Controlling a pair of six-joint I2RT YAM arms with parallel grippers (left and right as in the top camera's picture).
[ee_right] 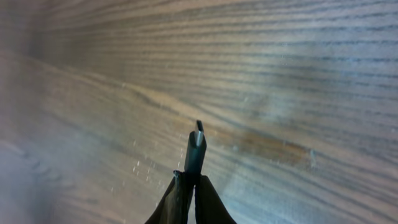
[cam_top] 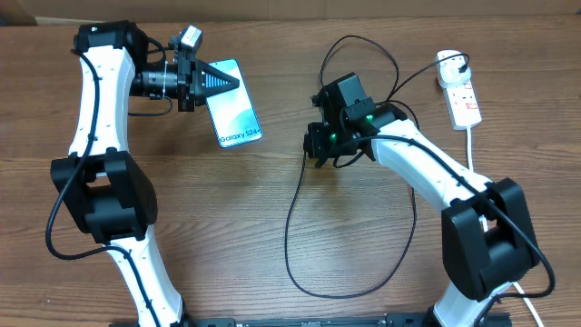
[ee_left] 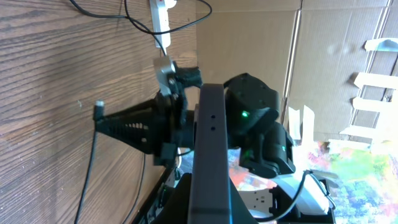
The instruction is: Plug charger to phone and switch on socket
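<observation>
Left claw (cam_top: 211, 80): pinching the slim, glossy phone (cam_top: 234, 113) at its upper end, far left.
Right claw (ee_right: 188, 186): pressed together on the charger (ee_right: 196, 149) and its flat plug tip, over the wood-grain table (ee_right: 280, 74).
Socket (cam_top: 463, 95): white, rounded, far right.

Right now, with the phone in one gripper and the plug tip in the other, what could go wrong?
The right gripper pinches the charger only at the rear of its plug tip, so it may tilt or slip when pushed. The left gripper holds the phone by one end; it could pivot under pressure. The cable loops under the right arm and might snag, tugging at the socket.
</observation>
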